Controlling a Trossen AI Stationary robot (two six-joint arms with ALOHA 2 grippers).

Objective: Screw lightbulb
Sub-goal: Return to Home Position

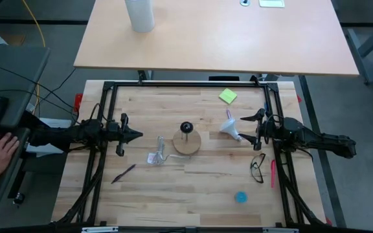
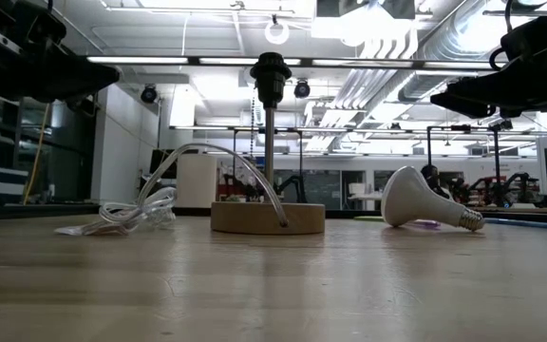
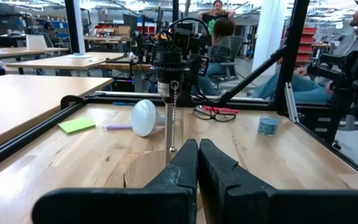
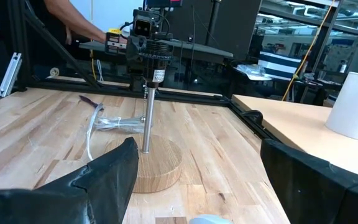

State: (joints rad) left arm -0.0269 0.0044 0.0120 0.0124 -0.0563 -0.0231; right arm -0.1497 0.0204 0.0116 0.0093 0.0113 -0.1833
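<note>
Bulb: small white frosted lightbulb lay sideways beside round wooden lamp base, screw end pointing away.
Nearer: right gripper, spread wide, empty.
Left gripper: pinched together, base's far side.

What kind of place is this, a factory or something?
Most likely a robotics lab or workshop: the left arm and right arm flank a framed wooden table, more workbenches and seated people fill the room behind, and bare ducts run overhead.
</note>
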